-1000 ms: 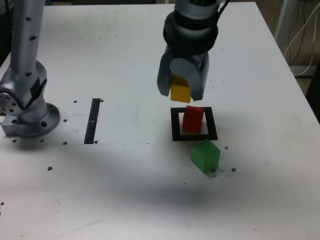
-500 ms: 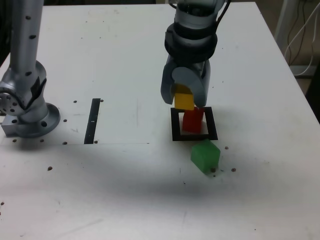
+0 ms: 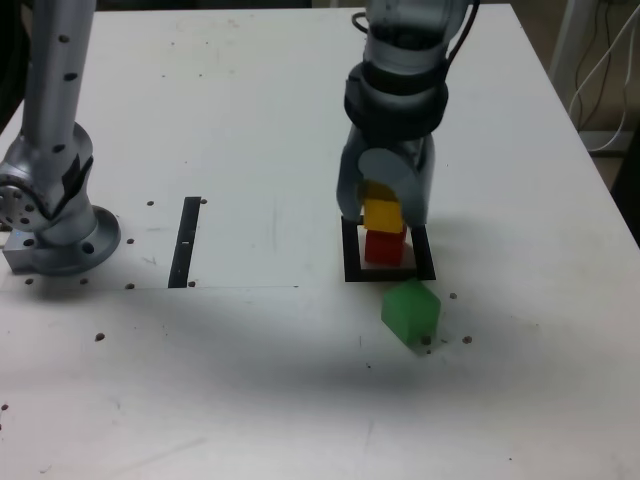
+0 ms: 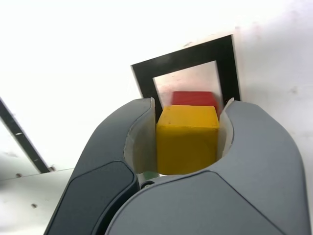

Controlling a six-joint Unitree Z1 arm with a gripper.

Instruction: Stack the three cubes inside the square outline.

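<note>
Fingers [image 4: 142, 142]: closed on the yellow cube [image 4: 187, 147], one on each side; the grip looks secure.
Yellow: in the grasp, overlapping the red cube [image 3: 384, 250] in the exterior view; whether the two touch, I cannot tell.
Red: inside the square outline [image 3: 353, 265], its top partly hidden by yellow; by my reading, the base of the stack.
Outline: black frame, white centre; red sits within it.
Green cube [image 3: 411, 313]: on the table [image 3: 250, 400], just outside the frame, on its near side in the exterior view; apart from the fingers.
Progress: one cube placed, the second apparently close to its spot; left to do, I judge, are lining up yellow, releasing it, then fetching green for the top.
Surface: pale and worn, with small dark specks and a thin seam; black strip [image 3: 185, 243] towards the exterior view's left, well apart from the frame.
Arm base [image 3: 62, 240]: grey, rounded, at the exterior view's left.
Room: brownish floor [image 3: 540, 30] past the table's edge; pale cables hanging at the exterior view's right.
</note>
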